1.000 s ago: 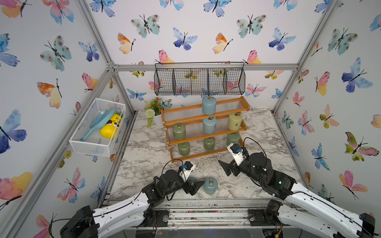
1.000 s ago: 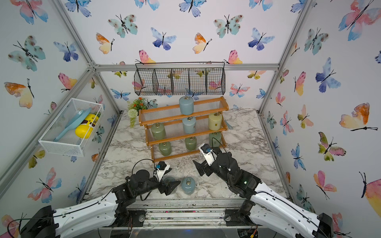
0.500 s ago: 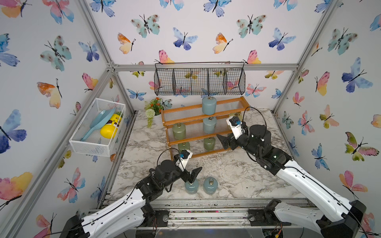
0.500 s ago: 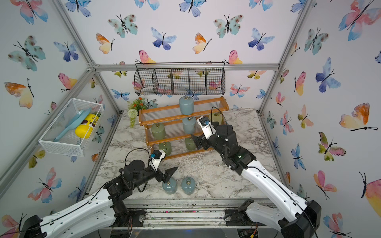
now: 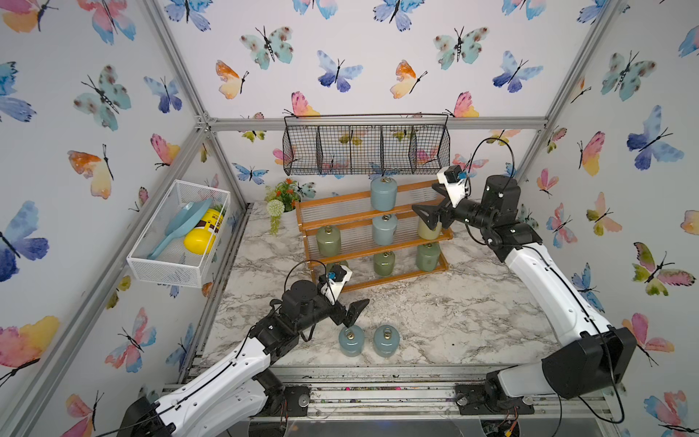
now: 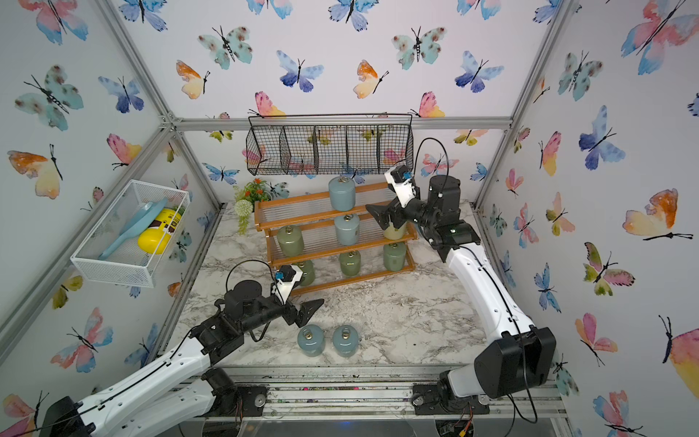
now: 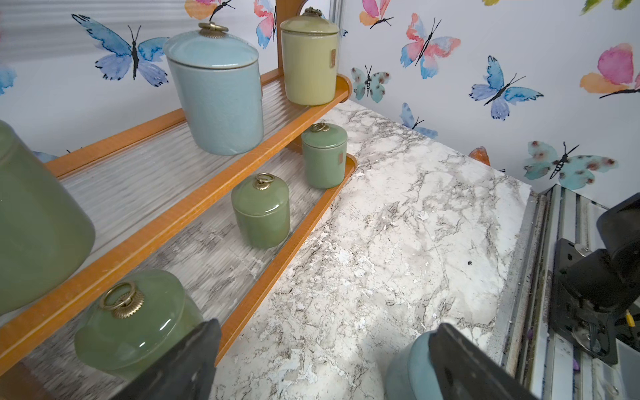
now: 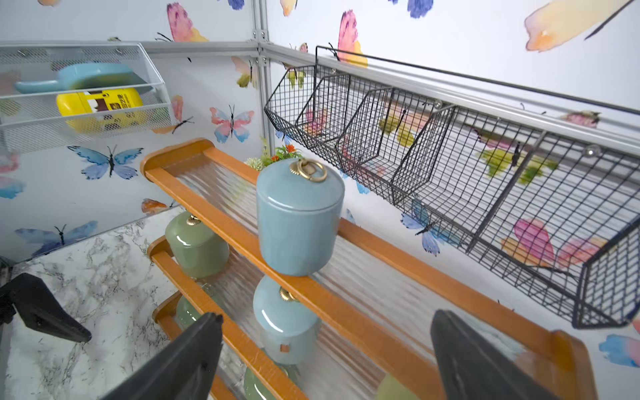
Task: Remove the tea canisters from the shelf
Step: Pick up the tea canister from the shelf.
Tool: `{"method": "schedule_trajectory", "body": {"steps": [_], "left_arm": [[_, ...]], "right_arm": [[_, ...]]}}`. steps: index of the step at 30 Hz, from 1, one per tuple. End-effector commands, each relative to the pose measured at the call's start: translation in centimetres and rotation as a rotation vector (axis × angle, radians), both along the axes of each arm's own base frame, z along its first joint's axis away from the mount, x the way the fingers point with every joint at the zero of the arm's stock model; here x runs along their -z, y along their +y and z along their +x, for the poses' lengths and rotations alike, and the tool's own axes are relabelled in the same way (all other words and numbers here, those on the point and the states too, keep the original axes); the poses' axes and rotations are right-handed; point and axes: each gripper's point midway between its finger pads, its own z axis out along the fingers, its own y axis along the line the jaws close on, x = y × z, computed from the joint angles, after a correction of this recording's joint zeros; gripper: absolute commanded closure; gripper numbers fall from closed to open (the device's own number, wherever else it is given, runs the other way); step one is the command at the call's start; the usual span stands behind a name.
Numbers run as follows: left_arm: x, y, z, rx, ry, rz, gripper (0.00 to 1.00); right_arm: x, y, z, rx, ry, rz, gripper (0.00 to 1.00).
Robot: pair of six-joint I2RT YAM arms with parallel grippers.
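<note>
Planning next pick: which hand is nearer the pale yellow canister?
Right. The right hand is just above the yellow canister; the left hand is far off, over the table.

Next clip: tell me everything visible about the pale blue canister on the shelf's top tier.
The pale blue canister is a glossy, ceramic-looking cylinder with a slightly domed lid and a brass-coloured ring pull on top. It stands upright and alone on the top tier of the shelf, about midway along, close to the front rail, below the black wire basket. It rests on the tier; nothing else touches it, and the open right gripper is off to one side, apart.
</note>
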Motion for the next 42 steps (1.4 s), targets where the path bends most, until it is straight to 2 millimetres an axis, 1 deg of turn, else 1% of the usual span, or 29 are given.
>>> {"method": "schedule_trajectory", "body": {"steps": [1,6,10,13,15,20,28,35,42], "left_arm": [[-0.4,-0.2,-0.5,0.042,-0.006,-0.014,0.02],[-0.1,-0.2,-0.8,0.056,0.006,-0.016,0.02],[0.0,-0.1,-1.0,0.056,0.011,-0.024,0.02],[0.0,0.0,-1.2,0.062,0.007,-0.031,0.01],[0.1,-0.3,-1.5,0.084,0.008,-0.027,0.02],[0.2,-0.6,-1.5,0.1,0.018,-0.013,0.02],[0.4,-0.9,-1.5,0.12,0.023,-0.01,0.02],[0.4,-0.9,-1.5,0.12,0.017,-0.003,0.01],[0.6,-0.9,-1.7,0.13,0.022,0.003,0.02]], "right_arm": [[-1.1,1.6,-1.4,-0.223,-0.034,0.02,0.0],[-1.0,2.4,0.2,-0.31,-0.021,0.04,0.0],[-0.6,3.0,1.7,-0.33,-0.002,0.045,0.0],[-0.5,3.2,2.3,-0.339,0.002,0.06,0.0],[-0.5,3.3,2.6,-0.344,0.005,0.065,0.0],[-0.6,3.7,2.8,-0.367,0.015,0.085,0.0],[-0.1,4.5,3.7,-0.388,0.035,0.096,0.0],[-0.2,5.9,4.4,-0.412,0.044,0.095,0.0],[0.3,7.8,4.8,-0.439,0.06,0.09,0.0]]}}
